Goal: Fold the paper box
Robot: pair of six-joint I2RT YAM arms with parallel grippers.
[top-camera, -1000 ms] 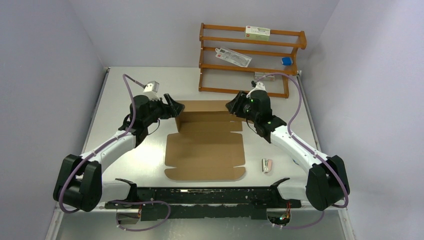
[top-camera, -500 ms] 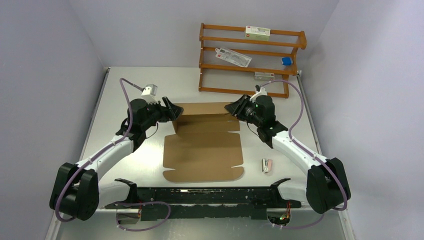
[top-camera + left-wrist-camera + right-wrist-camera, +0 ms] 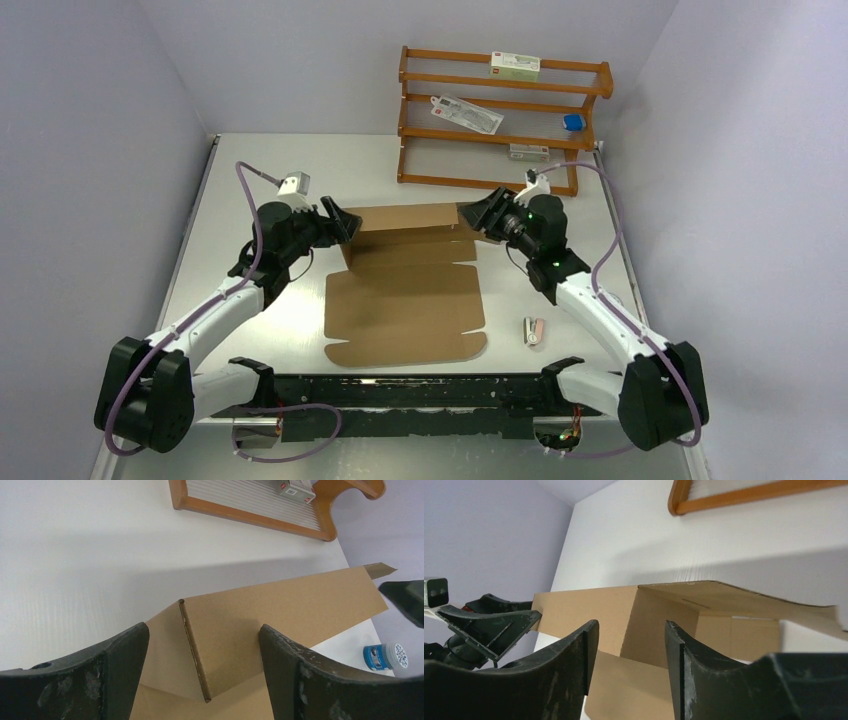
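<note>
The paper box (image 3: 405,300) is a brown die-cut cardboard sheet lying flat mid-table, with its rear panel (image 3: 405,218) raised. My left gripper (image 3: 342,223) is at the box's left rear corner and stands open. In the left wrist view the folded corner flap's edge (image 3: 195,650) sits between the fingers of the left gripper (image 3: 202,647), touching neither. My right gripper (image 3: 478,214) is at the right rear corner, also open. In the right wrist view the right gripper (image 3: 631,640) has only a gap between its fingers, and the raised panel (image 3: 589,612) lies beyond them.
A wooden rack (image 3: 500,120) stands at the back right, holding a white-green carton (image 3: 515,66), a flat packet (image 3: 466,113) and a small blue item (image 3: 572,122). A small tube (image 3: 534,331) lies right of the box. Purple walls close in on both sides.
The right gripper has moved only slightly, still at the box's corner, and its jaws stand wider. The left arm has shifted slightly left, and the cardboard has slid a little left with it.
</note>
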